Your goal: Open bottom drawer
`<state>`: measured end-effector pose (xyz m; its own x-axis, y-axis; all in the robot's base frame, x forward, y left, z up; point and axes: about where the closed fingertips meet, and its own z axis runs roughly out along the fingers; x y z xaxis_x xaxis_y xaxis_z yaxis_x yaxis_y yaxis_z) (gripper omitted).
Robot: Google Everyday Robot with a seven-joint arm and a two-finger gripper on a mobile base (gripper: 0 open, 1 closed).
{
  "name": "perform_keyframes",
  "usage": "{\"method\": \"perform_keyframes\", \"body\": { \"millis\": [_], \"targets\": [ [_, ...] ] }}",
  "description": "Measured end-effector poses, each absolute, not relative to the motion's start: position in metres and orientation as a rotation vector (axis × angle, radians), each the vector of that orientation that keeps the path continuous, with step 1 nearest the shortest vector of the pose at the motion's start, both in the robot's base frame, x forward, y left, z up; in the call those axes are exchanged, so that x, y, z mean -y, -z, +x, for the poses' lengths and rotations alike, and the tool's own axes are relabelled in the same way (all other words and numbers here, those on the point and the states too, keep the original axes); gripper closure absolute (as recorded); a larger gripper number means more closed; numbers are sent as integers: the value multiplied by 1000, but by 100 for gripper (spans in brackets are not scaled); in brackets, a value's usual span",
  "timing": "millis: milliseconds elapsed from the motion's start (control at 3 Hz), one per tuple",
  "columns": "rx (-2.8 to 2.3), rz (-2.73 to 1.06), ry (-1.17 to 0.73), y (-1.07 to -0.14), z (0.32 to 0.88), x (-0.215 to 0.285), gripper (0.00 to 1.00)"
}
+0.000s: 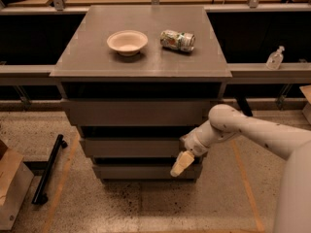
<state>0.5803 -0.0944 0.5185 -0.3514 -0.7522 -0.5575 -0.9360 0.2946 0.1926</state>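
1. The grey cabinet top (87,62) holds a cream bowl (127,41) and, near it on the right, a can (178,40) lying on its side.
2. The bottom drawer (136,172) is the lowest front, just above the speckled floor (146,208).
3. The gripper (181,164) is at that front's right end; it is spread.
4. A black bar (48,169) and a cardboard box (12,188) lie on the floor at left.
5. A clear bottle (275,58) stands on the right ledge (252,72).

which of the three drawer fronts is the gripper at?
The bottom drawer, the lowest, narrowest-looking front, and the middle drawer: the gripper spans their right ends, below the top drawer.
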Motion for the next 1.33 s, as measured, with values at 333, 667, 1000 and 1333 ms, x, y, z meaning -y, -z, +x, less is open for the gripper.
{"method": "perform_keyframes", "body": {
  "millis": [333, 667, 1000, 1333],
  "targets": [
    [-2274, -1458, -765, -486, 584, 94, 0],
    [-2278, -1494, -747, -486, 582, 91, 0],
    [-2299, -1539, -714, -476, 576, 91, 0],
    [-2300, -1548, -742, -447, 574, 97, 0]
  ]
}}
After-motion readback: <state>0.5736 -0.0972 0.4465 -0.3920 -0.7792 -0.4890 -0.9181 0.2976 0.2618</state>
